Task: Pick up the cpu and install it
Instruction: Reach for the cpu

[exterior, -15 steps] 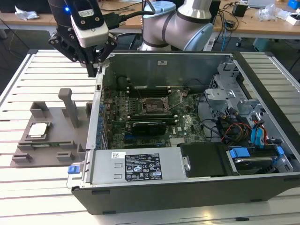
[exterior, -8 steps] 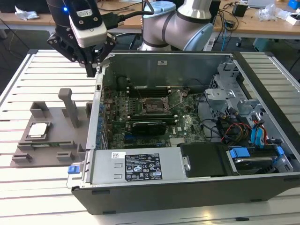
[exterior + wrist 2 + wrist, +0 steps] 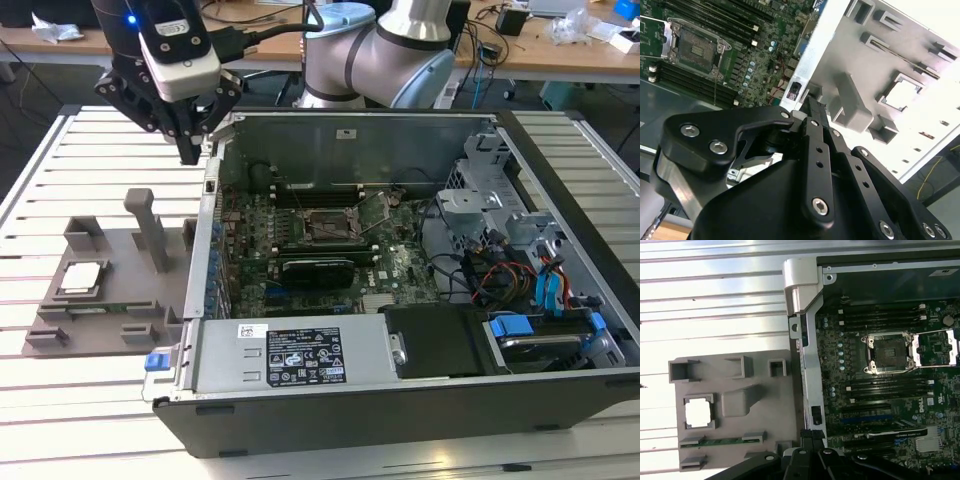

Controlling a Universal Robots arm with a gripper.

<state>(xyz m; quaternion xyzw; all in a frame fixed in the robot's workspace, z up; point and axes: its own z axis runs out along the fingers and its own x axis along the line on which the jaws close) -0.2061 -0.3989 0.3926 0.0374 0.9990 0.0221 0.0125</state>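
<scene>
In a square recess of the one grey tray (image 3: 120, 250), near its edge on the exterior view's left, lay one cpu (image 3: 82, 278), metal top up. One upright post (image 3: 152, 235) stood beside it. One open computer case (image 3: 400, 140) adjoined the tray, its wall between cpu and the one socket (image 3: 328, 228). The gripper (image 3: 190, 150) hung above that wall, fingers drawn together, empty.

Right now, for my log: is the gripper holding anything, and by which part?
Nothing is held: the gripper hangs empty; the cpu lies in the grey tray.
</scene>
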